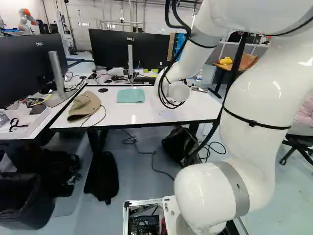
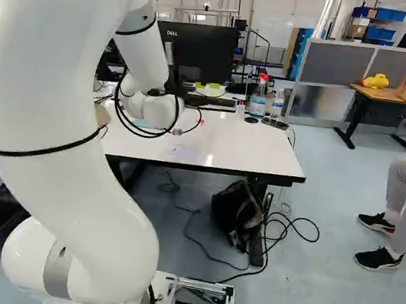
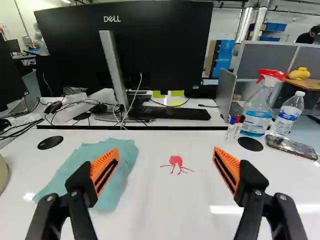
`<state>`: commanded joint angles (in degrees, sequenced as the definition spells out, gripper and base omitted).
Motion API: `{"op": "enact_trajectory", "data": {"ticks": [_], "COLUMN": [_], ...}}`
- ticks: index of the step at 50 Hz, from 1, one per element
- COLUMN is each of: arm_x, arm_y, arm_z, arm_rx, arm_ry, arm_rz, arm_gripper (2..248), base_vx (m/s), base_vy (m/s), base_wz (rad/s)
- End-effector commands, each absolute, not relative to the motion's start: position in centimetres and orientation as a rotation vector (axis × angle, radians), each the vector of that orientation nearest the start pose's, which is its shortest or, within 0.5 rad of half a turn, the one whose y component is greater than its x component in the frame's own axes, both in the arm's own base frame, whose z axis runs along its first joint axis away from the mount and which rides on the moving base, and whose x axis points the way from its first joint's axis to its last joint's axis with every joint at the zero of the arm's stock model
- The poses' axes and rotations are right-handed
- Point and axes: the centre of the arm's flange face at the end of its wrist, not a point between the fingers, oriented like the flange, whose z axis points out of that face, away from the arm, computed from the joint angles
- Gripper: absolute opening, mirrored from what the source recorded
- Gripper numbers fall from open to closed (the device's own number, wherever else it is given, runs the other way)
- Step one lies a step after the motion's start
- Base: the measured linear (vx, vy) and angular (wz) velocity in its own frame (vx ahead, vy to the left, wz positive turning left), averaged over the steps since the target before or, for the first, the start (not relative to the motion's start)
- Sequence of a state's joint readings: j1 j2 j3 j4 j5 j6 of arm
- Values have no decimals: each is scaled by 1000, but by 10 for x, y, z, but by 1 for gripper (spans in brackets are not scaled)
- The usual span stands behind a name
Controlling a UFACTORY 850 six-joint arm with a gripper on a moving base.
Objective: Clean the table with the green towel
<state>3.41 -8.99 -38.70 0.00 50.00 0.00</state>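
Your gripper (image 3: pixel 165 150) is wide open, with nothing between its orange pads (image 3: pixel 105 170). The wrist hides it from you in both base views.

The green towel (image 3: pixel 92 170) lies bunched on the table (image 1: pixel 161 110), but one finger covers part of it in the wrist view, though they don't touch. In the right base view the arm (image 2: pixel 80 103) blocks most of the towel.

You'll find the red mark (image 3: pixel 176 161) beside the towel, ahead of the gap between the fingers; the wrist screens it in the left base view. The tan hat (image 1: pixel 84 105) is cut off in the wrist view.

On the white tabletop you also have a spray bottle (image 3: pixel 256 115), water bottle (image 3: pixel 287 116), phone (image 3: pixel 292 146) and small capped pens (image 3: pixel 232 127) near the far edge. Behind stands a monitor (image 3: pixel 155 45). Beneath, a black bag (image 2: pixel 236 210) sits among loose cables, its details lost in darkness.
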Motion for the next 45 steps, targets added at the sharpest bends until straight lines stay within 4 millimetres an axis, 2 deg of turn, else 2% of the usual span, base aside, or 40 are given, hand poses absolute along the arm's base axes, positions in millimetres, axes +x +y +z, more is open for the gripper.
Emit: {"op": "enact_trajectory", "data": {"ticks": [45], "arm_x": [569], "arm_y": [80], "arm_z": [427], "arm_rx": [-2356], "arm_ry": [-149], "arm_rz": [-1937], "arm_gripper": [247], "base_vx": [0], "base_vy": [0], "base_wz": [0]}}
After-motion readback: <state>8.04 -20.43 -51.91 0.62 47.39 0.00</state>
